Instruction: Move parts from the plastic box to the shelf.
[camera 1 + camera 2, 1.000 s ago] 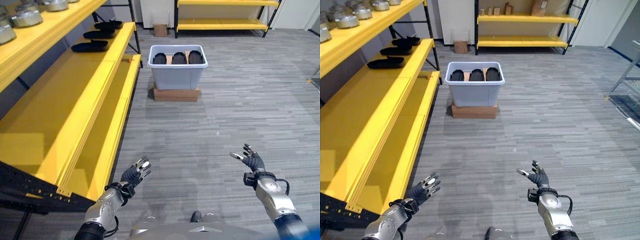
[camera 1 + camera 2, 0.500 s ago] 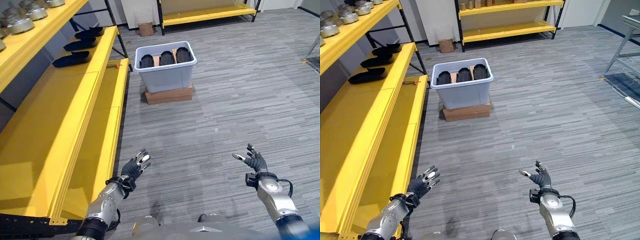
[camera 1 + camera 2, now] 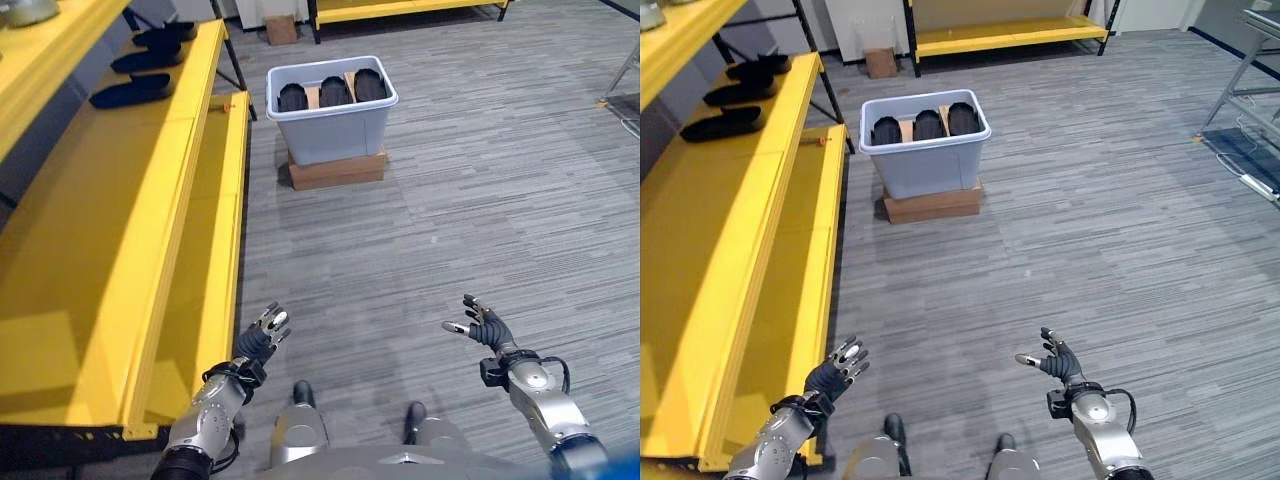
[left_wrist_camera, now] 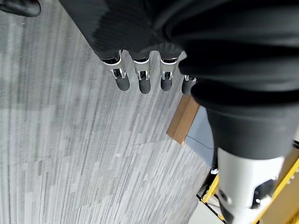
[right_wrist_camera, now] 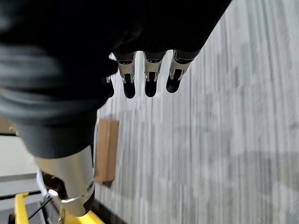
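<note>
Left eye view: the plastic box [image 3: 335, 125] of dark parts [image 3: 333, 94] has drawn nearer at 12 o'clock; my left robot hand [image 3: 262, 337] and right robot hand [image 3: 482, 325] hang released, empty, shelf [image 3: 120, 220] at 10 o'clock.

Two silver-grey arms here, metal casings smooth and rounded. The left hand [image 3: 258, 341] wears a dark ribbed cover over its back and wrist; silver fingers, dark tips. The right hand [image 3: 483, 326] matches it: dark cover, silver fingers, dark tips.
</note>
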Motion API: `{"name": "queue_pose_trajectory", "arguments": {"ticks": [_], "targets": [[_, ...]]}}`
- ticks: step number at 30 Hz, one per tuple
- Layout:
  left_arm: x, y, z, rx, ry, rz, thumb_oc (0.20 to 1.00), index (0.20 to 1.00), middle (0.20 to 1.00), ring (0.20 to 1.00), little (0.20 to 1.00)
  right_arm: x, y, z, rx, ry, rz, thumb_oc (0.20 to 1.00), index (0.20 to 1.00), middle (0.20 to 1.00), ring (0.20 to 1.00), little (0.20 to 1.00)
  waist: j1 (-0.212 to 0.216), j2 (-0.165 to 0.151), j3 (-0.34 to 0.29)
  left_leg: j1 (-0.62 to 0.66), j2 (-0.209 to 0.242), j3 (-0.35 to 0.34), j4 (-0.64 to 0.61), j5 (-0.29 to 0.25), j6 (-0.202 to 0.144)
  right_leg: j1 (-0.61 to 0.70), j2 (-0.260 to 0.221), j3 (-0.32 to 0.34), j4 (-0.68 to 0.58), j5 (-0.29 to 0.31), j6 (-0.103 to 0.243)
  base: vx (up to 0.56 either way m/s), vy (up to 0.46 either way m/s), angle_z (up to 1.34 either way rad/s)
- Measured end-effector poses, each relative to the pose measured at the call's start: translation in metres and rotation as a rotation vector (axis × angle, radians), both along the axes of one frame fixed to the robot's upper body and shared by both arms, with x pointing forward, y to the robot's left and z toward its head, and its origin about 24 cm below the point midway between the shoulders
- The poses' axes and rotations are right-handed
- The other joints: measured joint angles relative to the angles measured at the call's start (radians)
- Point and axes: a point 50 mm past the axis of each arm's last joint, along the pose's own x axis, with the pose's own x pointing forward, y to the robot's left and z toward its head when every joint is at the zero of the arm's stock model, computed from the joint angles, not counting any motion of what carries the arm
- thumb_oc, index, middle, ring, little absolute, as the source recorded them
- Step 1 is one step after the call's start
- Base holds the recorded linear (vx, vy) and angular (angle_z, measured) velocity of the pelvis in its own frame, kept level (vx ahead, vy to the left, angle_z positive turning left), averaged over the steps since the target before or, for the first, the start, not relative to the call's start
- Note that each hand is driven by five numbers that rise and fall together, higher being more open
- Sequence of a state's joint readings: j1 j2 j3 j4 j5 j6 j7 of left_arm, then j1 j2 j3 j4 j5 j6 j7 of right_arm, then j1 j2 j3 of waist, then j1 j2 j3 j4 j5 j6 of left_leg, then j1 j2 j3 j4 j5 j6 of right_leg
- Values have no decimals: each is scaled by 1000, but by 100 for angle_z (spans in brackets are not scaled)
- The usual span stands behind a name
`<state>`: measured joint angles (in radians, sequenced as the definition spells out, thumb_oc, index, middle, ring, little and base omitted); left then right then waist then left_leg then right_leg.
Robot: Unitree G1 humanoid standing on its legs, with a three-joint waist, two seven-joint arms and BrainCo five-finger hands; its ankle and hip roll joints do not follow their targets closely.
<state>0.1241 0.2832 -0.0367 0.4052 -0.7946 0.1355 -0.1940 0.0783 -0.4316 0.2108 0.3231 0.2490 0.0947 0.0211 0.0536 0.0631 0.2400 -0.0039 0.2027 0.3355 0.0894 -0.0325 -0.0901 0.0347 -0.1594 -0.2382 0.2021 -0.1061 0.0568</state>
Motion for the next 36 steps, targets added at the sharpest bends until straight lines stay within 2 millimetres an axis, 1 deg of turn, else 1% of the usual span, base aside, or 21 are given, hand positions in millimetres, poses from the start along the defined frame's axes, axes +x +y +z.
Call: {"name": "queue_pose_trajectory", "arguments": {"ticks": [1,2,3,8,11,13,14,15,16,18,20,21,24,26,27,28,29,32,34,35,36], "targets": [[3,5,4,20,-15,-4,1000,1000,1000,1000,1000,-2,8,-3,25,13,26,1000,1000,1000,1000,1000,5,-27,-9,9,-23,11,-11,12,8,-15,-20,-15,114,-48,6,141,197,1],[2,10,5,39,-17,-10,1000,1000,1000,1000,1000,-3,15,-5,40,18,42,1000,1000,1000,1000,1000,7,-54,-20,16,-49,15,-18,20,16,-5,-31,-20,123,-65,5,134,209,-7],[1,14,3,71,-1,-17,1000,1000,1000,1000,1000,-1,23,-3,59,6,72,1000,1000,1000,1000,1000,16,-73,-24,23,-77,17,-20,65,40,29,-46,-27,60,-93,35,146,246,-4],[8,14,7,90,-17,-38,1000,1000,1000,1000,1000,6,45,5,111,-42,128,1000,1000,1000,1000,1000,19,-86,-33,23,-134,21,-47,74,87,62,-78,-41,-29,-36,70,86,151,7],[11,13,9,99,-27,-52,1000,1000,1000,1000,1000,15,46,11,105,-72,134,1000,1000,1000,1000,1000,19,-86,-34,40,-138,38,-56,69,93,46,-87,-41,11,-17,74,56,160,-11],[14,13,8,100,-27,-70,1000,1000,1000,1000,1000,22,48,17,96,-98,129,1000,1000,1000,1000,1000,19,-81,-35,63,-138,56,-61,57,105,-7,-108,-40,144,-9,89,82,82,-29],[14,12,8,97,-29,-74,1000,1000,1000,1000,1000,24,48,19,94,-105,127,1000,1000,1000,1000,1000,13,-83,-38,83,-144,68,-72,43,104,-53,-129,-32,234,4,111,143,-53,-51],[10,14,5,96,-17,-76,1000,1000,1000,1000,1000,25,47,19,91,-106,120,1000,1000,1000,1000,1000,11,-81,-42,107,-149,91,-95,22,116,-154,-179,-20,406,41,168,100,-93,-46],[7,15,4,96,-12,-74,1000,1000,1000,1000,1000,19,45,13,90,-81,112,1000,1000,1000,1000,1000,3,-79,-56,122,-152,93,-109,16,110,-170,-180,-26,407,31,169,147,-154,-40],[5,19,6,112,-11,-76,1000,1000,1000,1000,1000,14,44,9,90,-62,106,1000,1000,1000,1000,1000,0,-95,-64,126,-153,102,-114,23,120,-159,-158,-67,298,18,139,156,-172,-13],[4,20,4,115,-1,-71,1000,1000,1000,1000,1000,13,43,8,88,-59,103,1000,1000,1000,1000,1000,-2,-105,-67,125,-151,107,-120,14,106,-161,-150,-113,168,17,127,251,-217,-16],[3,15,1,103,10,-81,1000,1000,1000,1000,1000,13,41,10,83,-66,98,1000,1000,1000,1000,1000,-13,-92,-60,125,-147,108,-123,11,103,-165,-152,-111,-21,68,150,303,-253,-7],[0,0,-6,95,43,-133,1000,1000,1000,1000,1000,12,42,9,83,-66,92,1000,1000,1000,1000,1000,-67,-80,-49,137,-150,63,-136,10,101,-211,-218,-42,-234,191,196,307,-225,29],[-2,-4,-8,87,51,-141,1000,1000,1000,1000,1000,11,43,8,85,-61,88,1000,1000,1000,1000,1000,-65,-89,-42,157,-140,52,-141,12,90,-219,-233,-33,-238,205,193,238,-246,32],[-6,-4,-9,86,54,-139,1000,1000,1000,1000,1000,8,42,6,86,-53,84,1000,1000,1000,1000,1000,-62,-84,-35,167,-125,37,-137,5,69,-208,-230,-37,-211,205,192,205,-232,49],[-8,-2,-9,94,43,-134,1000,1000,1000,1000,1000,5,41,5,86,-46,80,1000,1000,1000,1000,1000,-61,-96,-38,171,-112,21,-130,3,54,-189,-223,-48,-179,200,193,427,-307,88],[-10,0,-9,100,22,-124,1000,1000,1000,1000,1000,2,35,3,71,-37,69,1000,1000,1000,1000,1000,-59,-99,-25,184,-76,-19,-116,-2,19,-153,-180,-50,-150,265,135,459,-312,82],[-23,-11,-14,55,38,-110,1000,1000,1000,1000,1000,10,19,11,30,-64,56,1000,1000,1000,1000,1000,-31,-18,-15,194,29,-19,-72,5,44,-141,-75,-67,-114,219,53,405,-232,9],[-25,-15,-16,37,41,-89,1000,1000,1000,1000,1000,15,15,16,19,-83,60,1000,1000,1000,1000,1000,-32,-15,-11,195,51,-17,-26,47,39,-117,-59,-84,-104,191,30,369,-174,-5],[-24,-15,-15,36,28,-76,1000,1000,1000,1000,1000,18,14,20,-3,-95,87,1000,1000,1000,1000,1000,-31,-31,-8,187,61,-18,39,91,23,-86,-60,-88,-103,168,26,299,-174,-4],[-23,-15,-15,37,25,-75,1000,1000,1000,1000,1000,17,13,20,-13,-94,90,1000,1000,1000,1000,1000,-31,-39,-13,170,65,-19,61,105,17,-81,-59,-90,-105,162,25,238,-222,10]]}}
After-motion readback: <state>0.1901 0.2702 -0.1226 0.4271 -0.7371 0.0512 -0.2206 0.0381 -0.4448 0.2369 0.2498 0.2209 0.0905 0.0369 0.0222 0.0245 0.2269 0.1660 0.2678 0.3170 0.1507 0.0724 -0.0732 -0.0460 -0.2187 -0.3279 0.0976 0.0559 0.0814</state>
